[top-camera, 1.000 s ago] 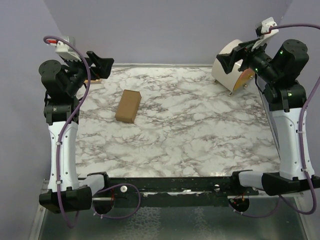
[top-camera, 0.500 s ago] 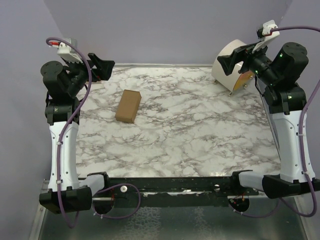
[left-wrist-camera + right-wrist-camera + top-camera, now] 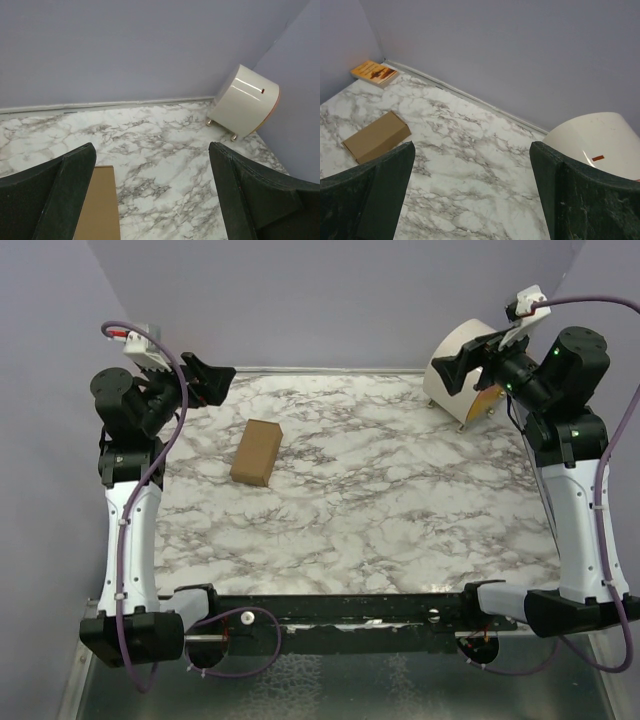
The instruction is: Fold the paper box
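At the upper left of the overhead view, our left gripper (image 3: 212, 382) is held up off the table (image 3: 400, 510), over its far left corner. Its jaws are wide apart with nothing between them. We judge this to be a stand-off pose that keeps the arm out of the work area and gives its wrist camera a look down across the marble top.

In the right wrist view, a small orange packet (image 3: 374, 73) lies in the upper left, tucked against the back wall. It is well apart from everything else, probably so it stays out of the way.

The paper box (image 3: 257, 451) lies left of centre in the overhead view. It is a closed brown carton lying flat on the marble at a slant, with neither gripper touching it. From its shape, the folding looks finished or very nearly so. We cannot see from here whether every tab is tucked in.

At the upper right, a big white cylinder (image 3: 246, 100) stands on little feet in the far right corner.

Our right gripper (image 3: 452, 365) hangs in front of the cylinder, raised like the left one. Its jaws are also spread wide and hold nothing, and it is far from the box.
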You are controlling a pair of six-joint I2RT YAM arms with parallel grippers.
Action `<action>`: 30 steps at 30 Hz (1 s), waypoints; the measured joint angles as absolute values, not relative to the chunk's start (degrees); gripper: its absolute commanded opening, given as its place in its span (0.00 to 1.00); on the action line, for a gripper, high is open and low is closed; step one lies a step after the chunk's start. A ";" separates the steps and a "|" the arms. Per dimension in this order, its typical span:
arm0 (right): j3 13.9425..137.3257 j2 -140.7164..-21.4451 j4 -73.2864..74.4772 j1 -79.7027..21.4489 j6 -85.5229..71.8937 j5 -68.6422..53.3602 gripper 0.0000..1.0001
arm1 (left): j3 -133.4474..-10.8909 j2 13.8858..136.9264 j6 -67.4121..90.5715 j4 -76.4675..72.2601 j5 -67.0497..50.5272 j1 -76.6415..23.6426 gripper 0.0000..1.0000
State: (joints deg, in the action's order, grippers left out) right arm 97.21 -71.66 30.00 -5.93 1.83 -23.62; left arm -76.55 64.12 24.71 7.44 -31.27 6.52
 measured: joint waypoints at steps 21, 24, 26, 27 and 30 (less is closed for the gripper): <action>94.02 -71.66 29.89 -5.93 5.19 -30.85 0.99 | -74.81 64.82 22.31 8.86 -28.80 4.36 0.99; 94.02 -71.66 29.71 -5.93 4.32 -30.30 0.99 | -74.89 64.82 22.31 8.84 -28.82 4.36 0.99; 94.15 -71.66 29.52 -5.93 2.72 -28.93 0.99 | -75.42 64.99 22.48 9.19 -28.91 4.23 0.99; 94.28 -71.66 29.50 -5.93 2.02 -28.21 0.99 | -76.23 65.41 22.63 9.54 -28.88 3.92 0.99; 96.12 -71.83 29.61 -5.93 0.12 -25.80 0.99 | -81.87 68.27 22.15 12.05 -27.83 0.75 0.99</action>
State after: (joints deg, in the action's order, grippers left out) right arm 96.12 -71.83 29.61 -5.93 0.12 -25.80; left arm -81.87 68.27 22.15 12.05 -27.83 0.75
